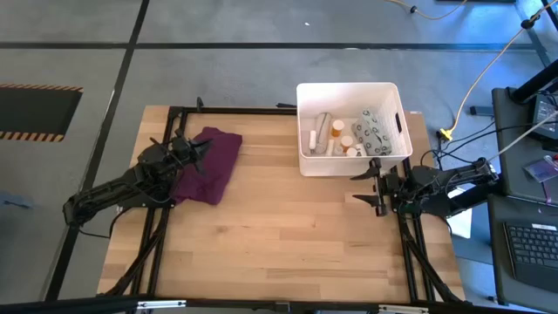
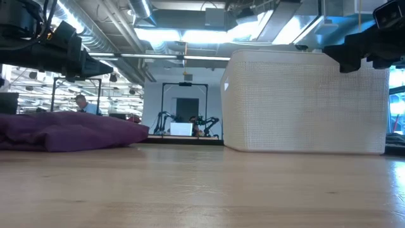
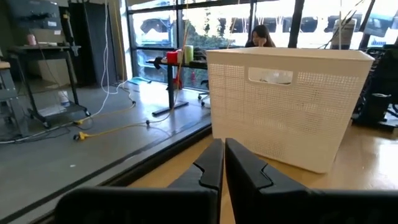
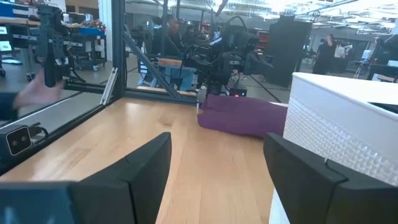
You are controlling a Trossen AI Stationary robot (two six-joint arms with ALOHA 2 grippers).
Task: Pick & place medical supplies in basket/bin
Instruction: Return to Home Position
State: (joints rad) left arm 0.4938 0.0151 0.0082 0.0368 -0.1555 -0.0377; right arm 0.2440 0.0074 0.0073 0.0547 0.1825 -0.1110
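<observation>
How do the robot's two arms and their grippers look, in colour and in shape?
Both arms are black and built of chunky jointed segments. The left gripper and the right gripper each end in two flat, angular, matte black fingers. No markings show on them.

white perforated bin (image 1: 350,93); purple cloth (image 1: 209,163); pale wood table (image 1: 279,235).

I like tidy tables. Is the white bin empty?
No. The white bin holds bottles and a patterned pouch, seen from above.
</observation>
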